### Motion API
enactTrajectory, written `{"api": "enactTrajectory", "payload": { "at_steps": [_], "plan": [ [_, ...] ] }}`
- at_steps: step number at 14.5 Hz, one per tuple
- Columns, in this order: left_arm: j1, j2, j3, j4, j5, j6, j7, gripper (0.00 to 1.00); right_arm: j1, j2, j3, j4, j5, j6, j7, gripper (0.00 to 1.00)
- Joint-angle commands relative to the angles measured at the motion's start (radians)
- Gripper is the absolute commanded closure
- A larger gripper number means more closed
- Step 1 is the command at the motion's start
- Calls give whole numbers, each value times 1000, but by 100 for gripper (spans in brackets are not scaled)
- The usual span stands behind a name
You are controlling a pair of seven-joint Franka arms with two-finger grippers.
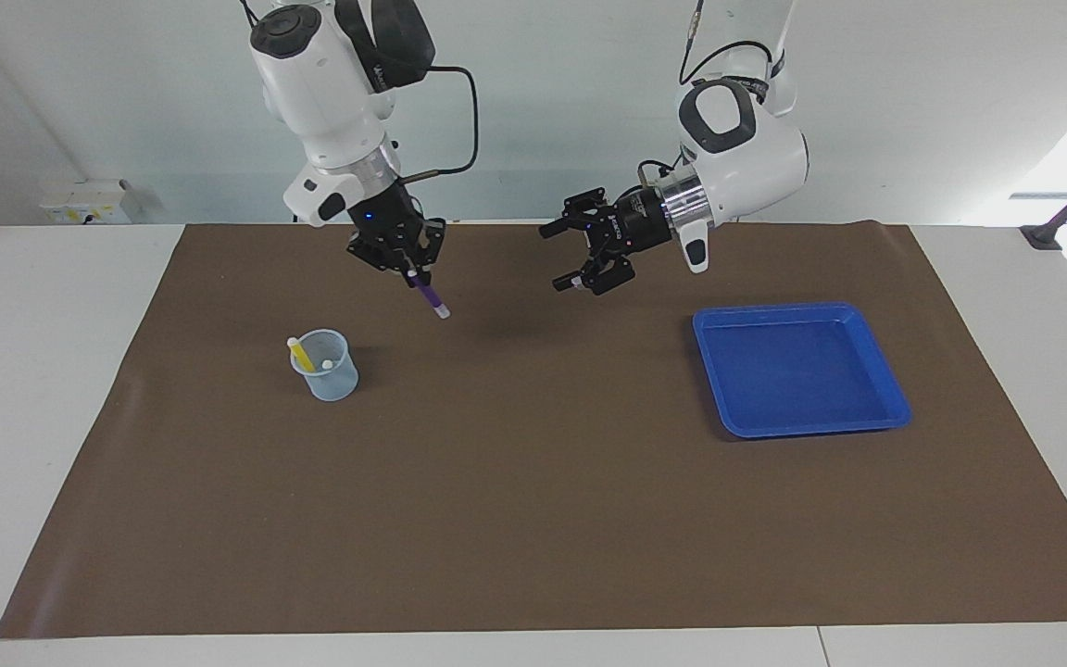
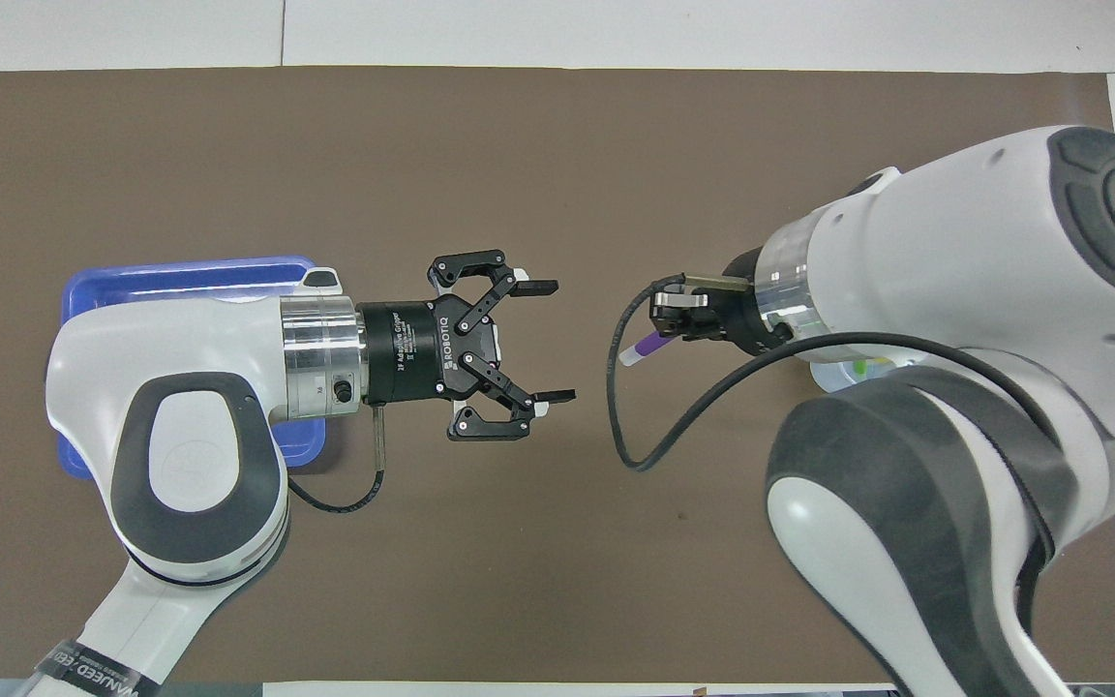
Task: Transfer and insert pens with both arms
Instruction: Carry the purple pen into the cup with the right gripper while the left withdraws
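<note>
Purple pen (image 1: 428, 298) aloft, yellow pen (image 1: 300, 355) in the cup (image 1: 328, 375)

Purple slants whitish end down, clamped in the right tool (image 1: 410, 271); yellow leans inside the clear cup.

Cup (image 2: 843, 373) mostly under right arm.

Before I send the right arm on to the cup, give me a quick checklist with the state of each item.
1. Right gripper shut on the purple pen: ok.
2. Left gripper open and holding nothing: ok.
3. Grippers apart, with a bare gap between them over the brown mat: ok.
4. Pen's whitish end points down: ok, though the pen hangs tilted.
5. Cup upright, a yellow pen leaning inside: ok; room for another looks likely.
6. Pen over the cup mouth: not ok; it is over bare mat beside the cup.
</note>
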Motion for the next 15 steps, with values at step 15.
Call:
{"api": "enactTrajectory", "payload": {
  "at_steps": [15],
  "plan": [
    [172, 131, 28, 369, 1050, -556, 450, 0, -8, -111, -114, -374, -388, 264, -226, 100]
  ]
}}
